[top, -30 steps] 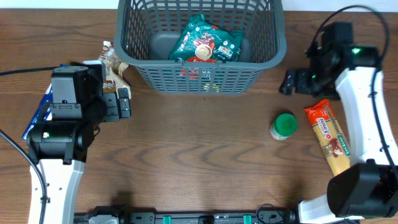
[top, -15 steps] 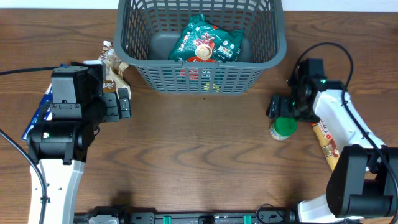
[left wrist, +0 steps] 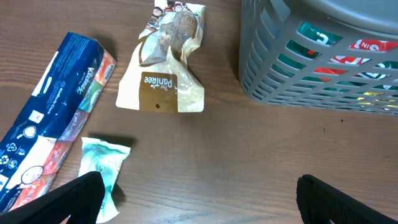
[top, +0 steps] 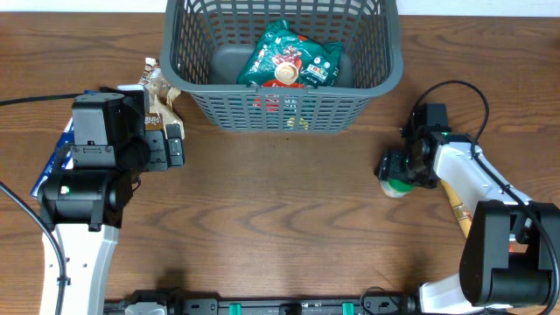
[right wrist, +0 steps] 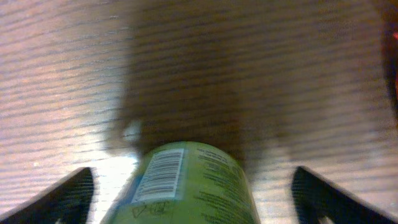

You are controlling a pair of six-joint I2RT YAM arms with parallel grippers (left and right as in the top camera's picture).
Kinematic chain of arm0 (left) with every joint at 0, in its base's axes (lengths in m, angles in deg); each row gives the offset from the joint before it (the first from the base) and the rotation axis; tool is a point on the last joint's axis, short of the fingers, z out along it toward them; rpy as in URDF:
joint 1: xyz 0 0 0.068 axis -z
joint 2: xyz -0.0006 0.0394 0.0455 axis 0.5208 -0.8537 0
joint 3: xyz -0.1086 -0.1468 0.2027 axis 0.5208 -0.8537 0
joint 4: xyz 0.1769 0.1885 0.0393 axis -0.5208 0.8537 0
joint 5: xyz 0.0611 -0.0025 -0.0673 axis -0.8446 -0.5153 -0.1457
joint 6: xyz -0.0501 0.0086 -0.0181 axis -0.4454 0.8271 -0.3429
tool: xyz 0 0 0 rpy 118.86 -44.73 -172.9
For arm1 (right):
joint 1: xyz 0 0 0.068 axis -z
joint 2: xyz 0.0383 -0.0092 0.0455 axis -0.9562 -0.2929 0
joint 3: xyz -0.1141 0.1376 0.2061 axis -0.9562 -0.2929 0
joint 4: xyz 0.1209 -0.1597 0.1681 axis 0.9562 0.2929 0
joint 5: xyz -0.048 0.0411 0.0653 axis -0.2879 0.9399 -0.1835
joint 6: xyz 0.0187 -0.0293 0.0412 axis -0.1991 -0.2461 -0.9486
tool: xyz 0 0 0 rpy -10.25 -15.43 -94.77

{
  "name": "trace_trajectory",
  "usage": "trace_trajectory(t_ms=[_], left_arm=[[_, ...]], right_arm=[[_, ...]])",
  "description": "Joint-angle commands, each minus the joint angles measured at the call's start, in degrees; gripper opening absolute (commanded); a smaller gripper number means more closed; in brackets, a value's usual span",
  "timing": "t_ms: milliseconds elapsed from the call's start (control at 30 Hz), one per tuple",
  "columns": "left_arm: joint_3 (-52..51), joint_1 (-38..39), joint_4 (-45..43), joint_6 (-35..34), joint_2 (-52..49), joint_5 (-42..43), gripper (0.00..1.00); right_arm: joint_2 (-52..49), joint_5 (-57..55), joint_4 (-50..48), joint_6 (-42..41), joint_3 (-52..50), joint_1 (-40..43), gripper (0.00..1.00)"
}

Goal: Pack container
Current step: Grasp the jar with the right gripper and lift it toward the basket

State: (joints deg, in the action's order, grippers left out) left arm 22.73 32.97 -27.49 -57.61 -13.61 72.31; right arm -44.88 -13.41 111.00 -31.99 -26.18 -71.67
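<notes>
**Jaws spread around the green bottle (right wrist: pixel 186 180)**

Your right gripper (top: pixel 395 173) has swung in from beyond the bottle and straddles it, not yet pinching. The container (top: pixel 289 109) stands beyond the bottle, leftward, holding a green packet (top: pixel 289 54); closing looks next.

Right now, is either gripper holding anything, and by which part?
Nothing is held. The right gripper straddles the jar, fingers clear of its sides; the left gripper is open over the table.

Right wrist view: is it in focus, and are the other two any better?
Right wrist view: blurred, the green jar too close to focus, dark shadow behind it. Left wrist view: sharp, label on the cream packet readable. Overhead view: sharp, evenly lit.
</notes>
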Motion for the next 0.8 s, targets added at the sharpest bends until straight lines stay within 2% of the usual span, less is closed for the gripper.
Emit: trace_trajectory(t_ms=[0,33,167,433,600,767], left_arm=[[1.0,-0.3,0.2,0.4,-0.3,-0.7,0.99],[1.0,-0.3,0.2,0.4,-0.3,-0.7,0.99],[1.0,-0.3,0.2,0.4,-0.3,-0.7,0.99],[1.0,-0.3,0.2,0.4,-0.3,-0.7,0.99],[1.0,-0.3,0.2,0.4,-0.3,-0.7,0.98],[1.0,-0.3,0.2,0.4,-0.3,-0.7,0.99]], right_arm=[[0.1,0.2,-0.3,-0.5,-0.7,-0.3,0.55],[0.1,0.2,-0.3,-0.5,-0.7,-0.3,0.5],[0.1,0.2,-0.3,-0.5,-0.7,-0.3,0.49],[0.1,0.2,-0.3,-0.8,-0.7,-0.3,0.01],[0.1,-0.5,-1.0,-1.7,-0.1,-0.3,0.01],[0.3,-2.4,3.3,-1.8,7.0,-0.1,0.01]])
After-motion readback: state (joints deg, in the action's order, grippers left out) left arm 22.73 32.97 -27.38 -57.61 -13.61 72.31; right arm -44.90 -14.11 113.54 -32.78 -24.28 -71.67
